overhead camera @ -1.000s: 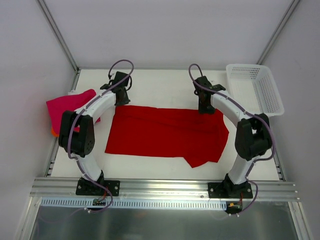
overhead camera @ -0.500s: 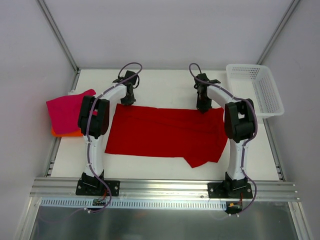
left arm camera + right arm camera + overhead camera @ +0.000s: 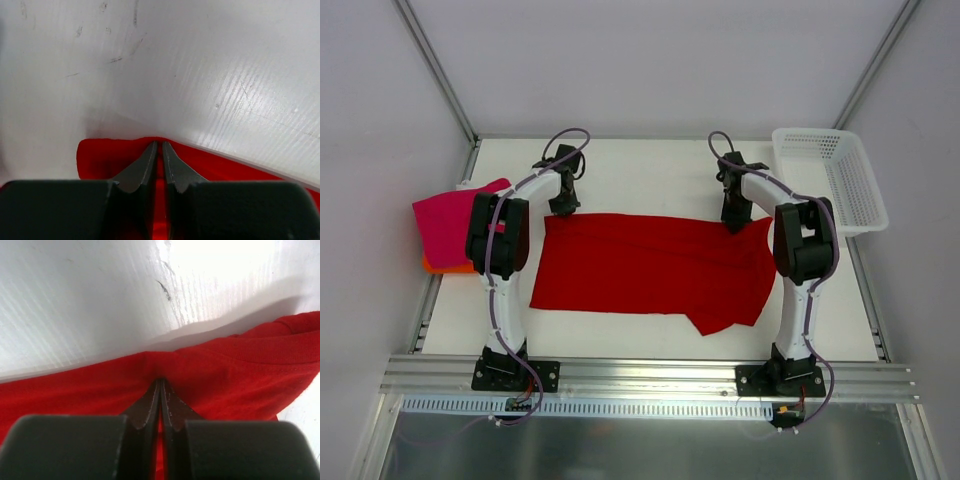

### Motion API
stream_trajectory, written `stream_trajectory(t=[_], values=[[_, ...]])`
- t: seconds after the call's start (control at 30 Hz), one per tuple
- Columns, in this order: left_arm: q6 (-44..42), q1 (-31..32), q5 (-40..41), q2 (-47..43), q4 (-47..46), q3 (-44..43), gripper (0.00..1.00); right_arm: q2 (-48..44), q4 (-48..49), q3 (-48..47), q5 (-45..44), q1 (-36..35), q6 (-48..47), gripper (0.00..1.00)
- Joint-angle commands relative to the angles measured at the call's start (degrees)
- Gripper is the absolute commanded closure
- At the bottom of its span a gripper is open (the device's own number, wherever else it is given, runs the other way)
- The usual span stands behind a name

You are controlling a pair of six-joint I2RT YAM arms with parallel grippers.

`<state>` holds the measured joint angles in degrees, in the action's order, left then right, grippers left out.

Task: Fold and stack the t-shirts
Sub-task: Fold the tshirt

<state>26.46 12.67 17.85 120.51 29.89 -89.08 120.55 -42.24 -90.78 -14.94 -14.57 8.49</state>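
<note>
You're working in a robot lab cell. A flat white table (image 3: 650, 170) is boxed in by plain white wall panels (image 3: 650, 60), with silver aluminium frame posts (image 3: 433, 65) rising from its far corners. A slotted aluminium rail (image 3: 650, 375) along its near edge carries two bolted white-and-black robot arms (image 3: 498, 310).

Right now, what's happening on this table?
Both arms are on the red shirt, spread out mid-table. The left end effector is shut on its far edge near the left corner, the right end effector on the far edge near the right corner. A folded pink shirt lies on an orange shirt at the left; a basket stands at far right.
</note>
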Motion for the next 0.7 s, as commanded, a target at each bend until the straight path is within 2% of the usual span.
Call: stream_trajectory(t=[0.0, 0.33, 0.67], values=[[-0.27, -1.94, 0.88, -1.77, 3.33, 2.33, 0.92, -1.20, -3.99, 2.45, -1.93, 1.91, 1.00, 0.95], [-0.62, -1.94, -0.35, -0.36, 3.42, 0.31, 0.94, 0.38, -5.49, -0.18, -2.20, 3.14, 0.56, 0.95], [0.52, -2.91, -6.67, 4.03, 4.74, -7.85, 0.93, 8.63, -7.33, -14.32, 3.15, 3.93, 0.21, 0.97]])
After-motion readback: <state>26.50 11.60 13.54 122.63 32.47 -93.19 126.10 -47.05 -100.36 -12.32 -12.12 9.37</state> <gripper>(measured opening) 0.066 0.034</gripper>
